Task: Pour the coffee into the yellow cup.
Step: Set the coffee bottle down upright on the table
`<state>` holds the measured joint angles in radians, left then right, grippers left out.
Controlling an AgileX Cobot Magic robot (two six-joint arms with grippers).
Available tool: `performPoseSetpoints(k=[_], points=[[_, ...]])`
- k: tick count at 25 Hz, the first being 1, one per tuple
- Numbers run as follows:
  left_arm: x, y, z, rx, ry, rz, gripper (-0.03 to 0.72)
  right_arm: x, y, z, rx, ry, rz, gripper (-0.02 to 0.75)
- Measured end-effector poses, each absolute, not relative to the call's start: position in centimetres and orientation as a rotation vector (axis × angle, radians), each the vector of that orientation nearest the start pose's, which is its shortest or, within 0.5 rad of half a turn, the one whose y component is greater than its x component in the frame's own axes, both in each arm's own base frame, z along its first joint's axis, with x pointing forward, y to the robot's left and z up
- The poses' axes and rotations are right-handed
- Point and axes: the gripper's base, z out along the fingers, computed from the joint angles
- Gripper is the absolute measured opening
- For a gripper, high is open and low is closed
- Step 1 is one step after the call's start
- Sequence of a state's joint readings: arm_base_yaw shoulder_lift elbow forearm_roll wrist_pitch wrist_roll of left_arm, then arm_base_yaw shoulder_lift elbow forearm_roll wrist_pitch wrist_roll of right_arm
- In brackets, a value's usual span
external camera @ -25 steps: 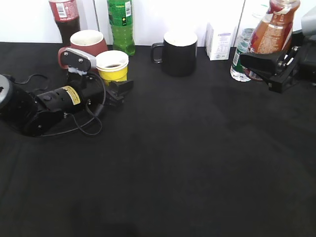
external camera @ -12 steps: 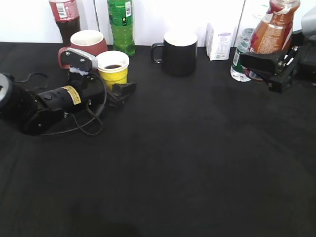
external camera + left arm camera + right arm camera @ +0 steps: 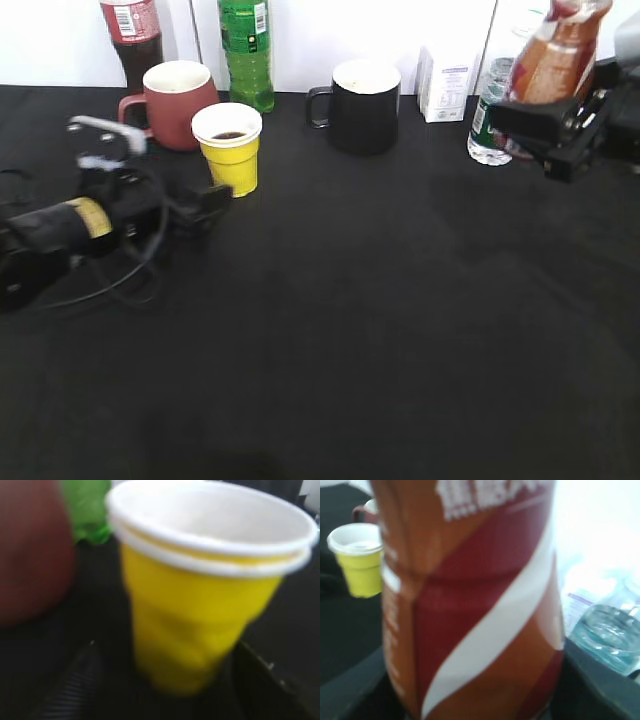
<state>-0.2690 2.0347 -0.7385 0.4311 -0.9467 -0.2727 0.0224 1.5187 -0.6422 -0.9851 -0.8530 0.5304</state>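
The yellow cup stands on the black table with dark liquid in it. It fills the left wrist view. My left gripper is open, just left of the cup and in front of it. Its fingers show low on either side of the cup, apart from it. My right gripper is shut on the coffee bottle at the far right. It holds the bottle off the table, leaning a little. The bottle's orange-brown label fills the right wrist view, and the cup shows far off at its left.
A maroon mug stands behind the cup, a cola bottle and a green bottle at the back wall. A black mug, a white carton and a water bottle stand further right.
My left arm has drawn back to the left, away from the yellow cup, which stays standing. The coffee bottle in my right gripper has tilted slightly.
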Motion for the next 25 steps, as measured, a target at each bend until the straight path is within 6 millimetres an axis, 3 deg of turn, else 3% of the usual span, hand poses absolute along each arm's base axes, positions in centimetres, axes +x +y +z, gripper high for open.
performPoseSetpoints(k=[3,7,10,12,17,21,25], points=[[30.6,-11.6,12.0,0.478,1.837,-0.514,0.602,29.1,5.7,23.1,-0.532,1.633,0.445,0.543],[27.5,-10.8,16.2,0.485,1.743,-0.506,0.594,30.4,4.7,21.6,-0.338,1.691,0.425,0.543],[26.5,-10.7,18.8,0.537,1.667,-0.492,0.589,31.4,4.3,19.0,-0.264,1.771,0.416,0.543],[26.3,-10.7,19.8,0.54,1.634,-0.487,0.589,31.8,4.2,16.9,-0.304,1.824,0.378,0.543],[25.8,-11.0,20.0,0.625,1.617,-0.488,0.585,32.8,3.5,12.0,-0.335,1.868,0.23,0.543],[25.8,-11.0,20.0,0.632,1.616,-0.489,0.585,33.0,3.4,11.3,-0.302,1.843,0.239,0.543],[25.8,-11.0,19.9,0.632,1.629,-0.484,0.585,32.8,3.3,11.7,-0.243,1.899,0.275,0.666]])
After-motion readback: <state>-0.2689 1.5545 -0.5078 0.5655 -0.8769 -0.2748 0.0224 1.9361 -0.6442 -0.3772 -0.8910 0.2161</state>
